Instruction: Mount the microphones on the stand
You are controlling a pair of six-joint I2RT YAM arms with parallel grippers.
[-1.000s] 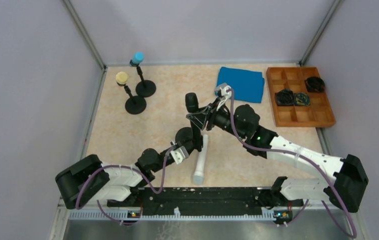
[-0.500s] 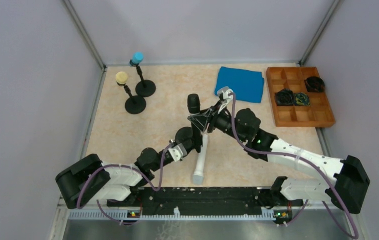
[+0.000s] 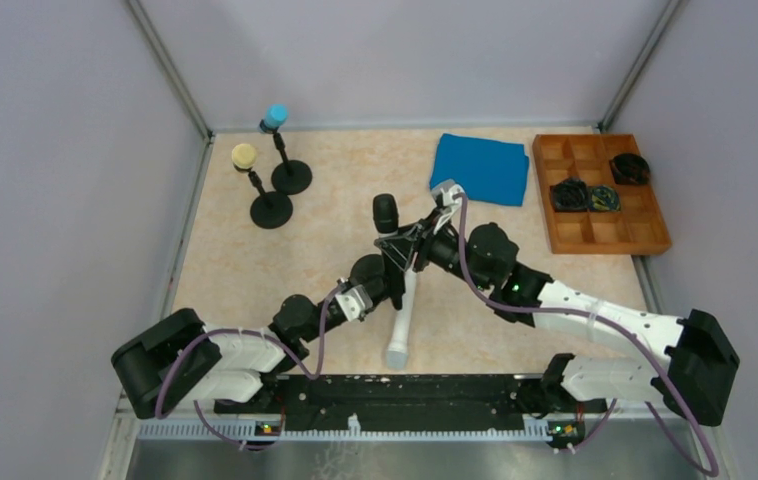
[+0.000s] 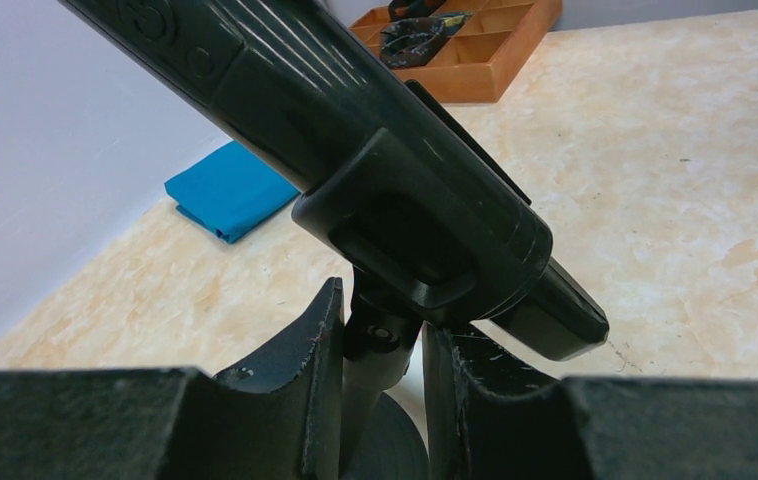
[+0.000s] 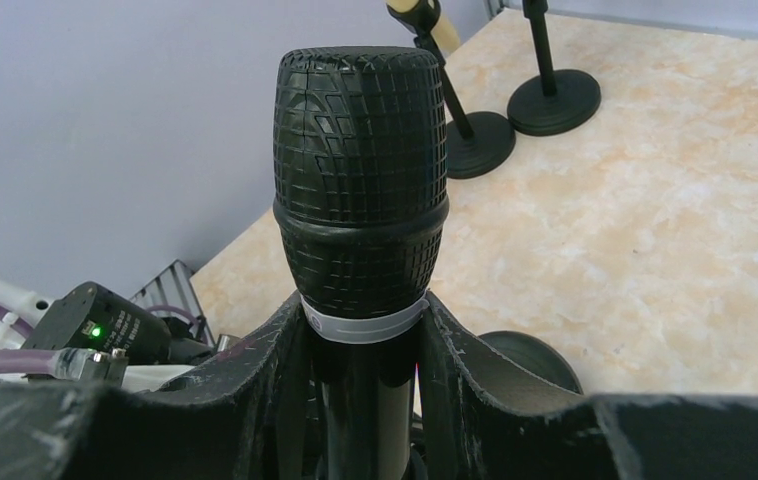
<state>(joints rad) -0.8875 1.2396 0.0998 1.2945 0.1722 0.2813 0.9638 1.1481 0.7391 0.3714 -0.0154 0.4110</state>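
At the far left of the table (image 3: 255,280), two stands already carry microphones. The cream microphone (image 3: 244,155) sits tilted on the nearer stand (image 3: 271,210). The light blue microphone (image 3: 276,114) sits on the farther stand (image 3: 291,177). Their round bases are just beside each other.

Near the middle, the left gripper (image 4: 383,322) is clamped on the thin post (image 4: 365,350) of a third stand, just under its clip (image 4: 425,245). This stand's round base (image 5: 535,360) rests on the table below. The black microphone (image 4: 285,90) lies slanted in that clip, and its body runs through it from upper left to lower right in the left wrist view.

The right gripper (image 5: 363,340) is closed tight on the black microphone's handle, just below the silver ring (image 5: 395,318) under the mesh head (image 5: 360,150). From above, the head points toward the back of the table. The two grippers are very close together there.

The white microphone (image 3: 402,318) lies flat on the table just right of the left gripper, toward the near edge. Neither gripper touches it.

Further right, a folded blue cloth (image 3: 480,168) lies near the back wall. A wooden tray (image 3: 637,228) sits at the far right with three dark items (image 3: 630,168) in its compartments.
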